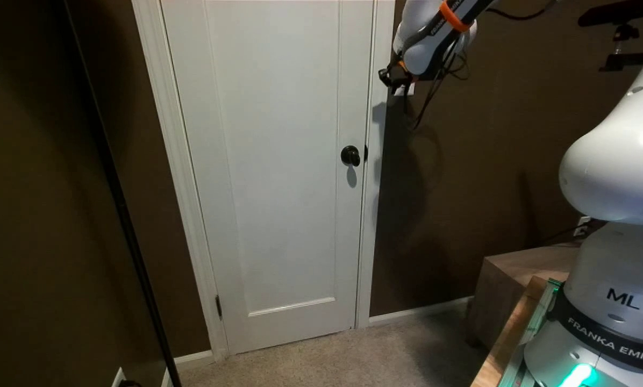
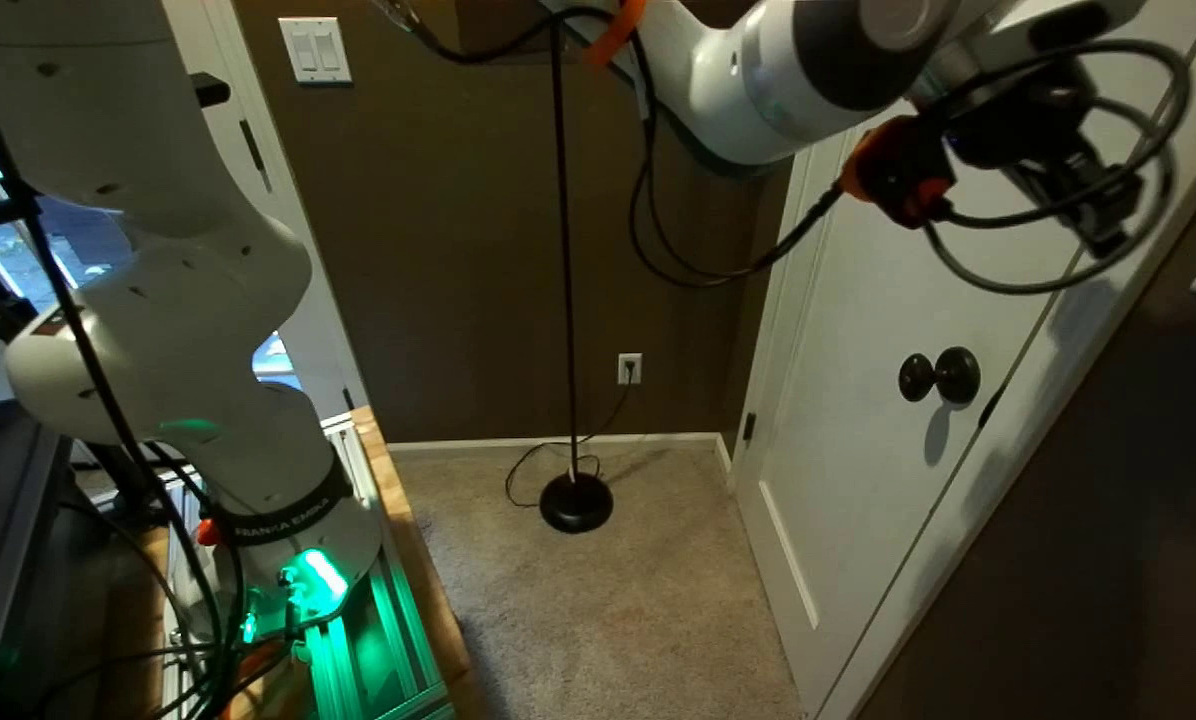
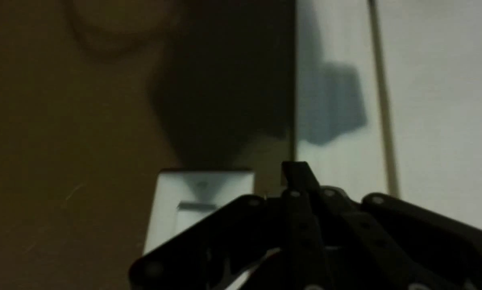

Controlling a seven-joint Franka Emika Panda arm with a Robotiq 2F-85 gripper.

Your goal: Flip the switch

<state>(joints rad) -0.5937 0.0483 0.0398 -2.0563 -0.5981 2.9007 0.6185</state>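
The switch is a small white wall plate just right of the door frame. In an exterior view the switch is partly hidden behind my gripper. In the wrist view the upper part of the switch shows at lower left, with a rocker slot and a shadow on it. My gripper covers its lower right part. The fingers are together, shut and empty, with the tips to the right of the plate, over the edge of the door frame. Whether they touch anything cannot be told. The gripper also shows in an exterior view, near the door frame.
A white door with a dark round knob stands left of the switch. Loose cables loop round the wrist. A black lamp pole stands by the far wall. A double switch plate is on that wall.
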